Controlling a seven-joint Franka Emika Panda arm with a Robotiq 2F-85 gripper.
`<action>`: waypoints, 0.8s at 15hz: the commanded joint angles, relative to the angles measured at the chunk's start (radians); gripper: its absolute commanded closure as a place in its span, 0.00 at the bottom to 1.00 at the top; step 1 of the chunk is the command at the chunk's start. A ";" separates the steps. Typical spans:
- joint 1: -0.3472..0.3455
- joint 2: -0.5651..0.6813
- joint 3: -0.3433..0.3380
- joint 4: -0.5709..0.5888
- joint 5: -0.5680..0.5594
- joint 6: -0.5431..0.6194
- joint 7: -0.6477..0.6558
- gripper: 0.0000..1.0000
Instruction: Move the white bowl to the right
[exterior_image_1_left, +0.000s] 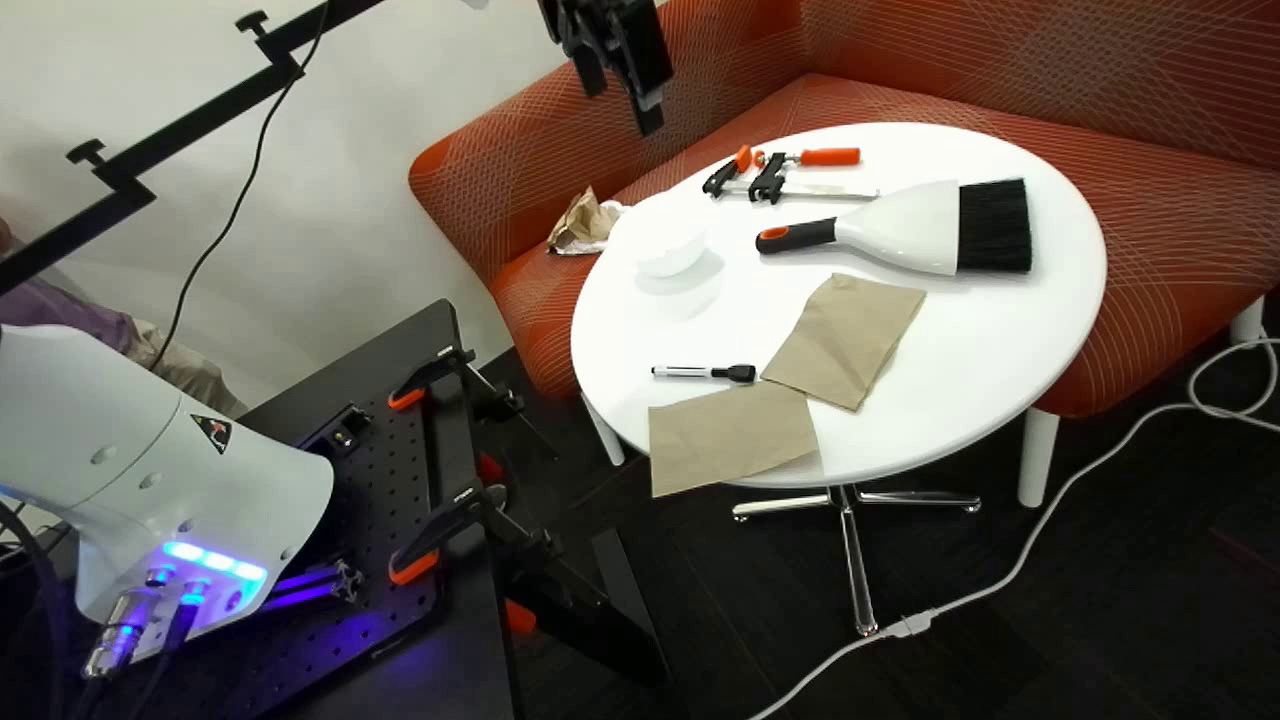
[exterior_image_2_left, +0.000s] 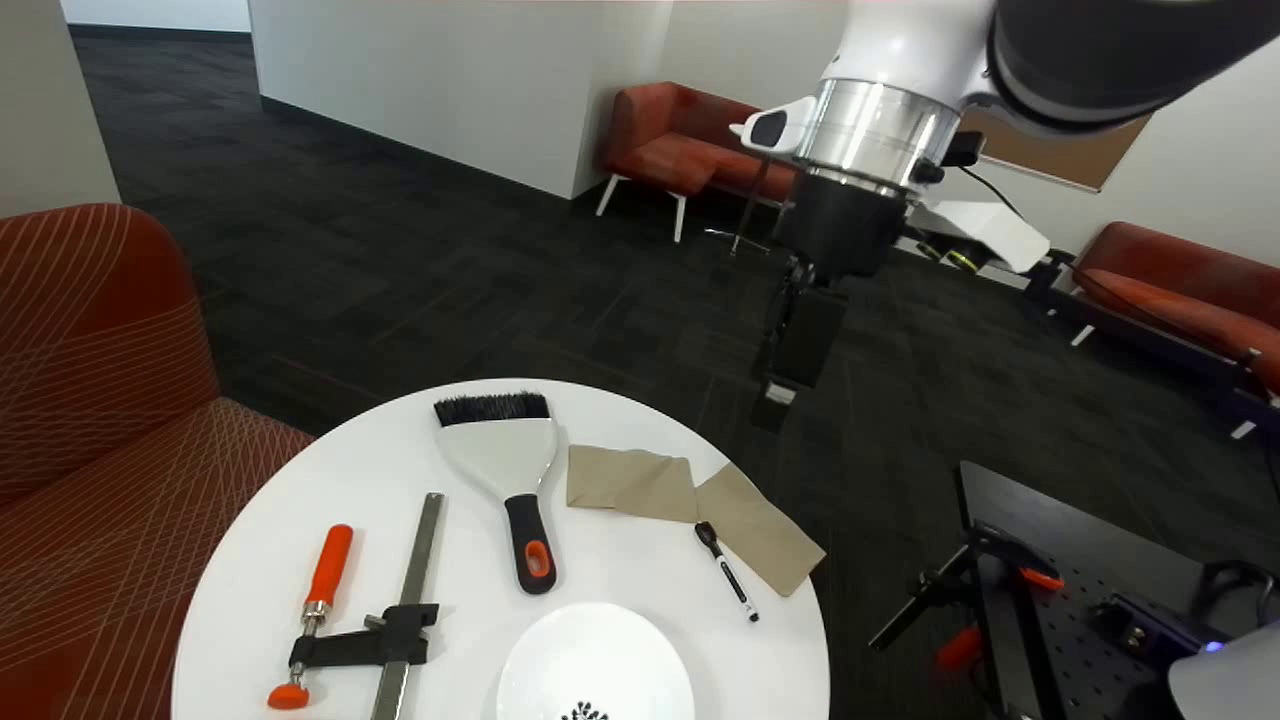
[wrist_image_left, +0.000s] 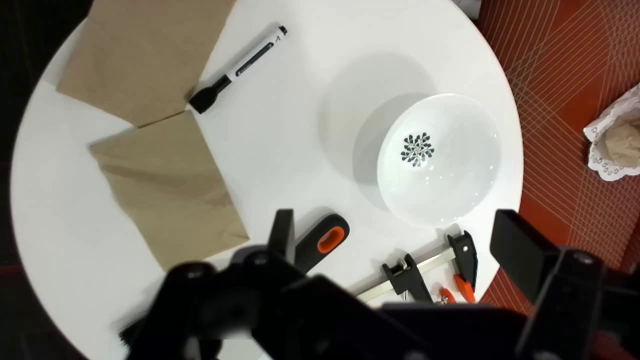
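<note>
White bowl sits upright near the right edge of the round tabletop, wrist view. Probably light, stiff, slick, chippable; pinch gently across one rim. Gripper fingers wide apart, holding nothing.

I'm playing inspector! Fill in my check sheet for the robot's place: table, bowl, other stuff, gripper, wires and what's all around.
Surface: round white table, things spread across it.
White bowl: upright on the table, dark pattern inside.
Clutter: hand brush, bar clamp, marker and two brown napkins, one poking past the table's edge.
Gripper: open, up in the air; anything held: nothing seen.
Cables: white cable snaking along the floor.
Surroundings: red sofa beside the table, crumpled brown paper on it; what looks like a person, mostly hidden.
</note>
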 joint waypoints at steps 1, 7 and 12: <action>0.000 0.114 0.042 0.043 0.065 0.058 -0.021 0.00; -0.032 0.275 0.132 0.097 0.144 0.139 -0.108 0.00; -0.074 0.382 0.193 0.146 0.132 0.204 -0.146 0.00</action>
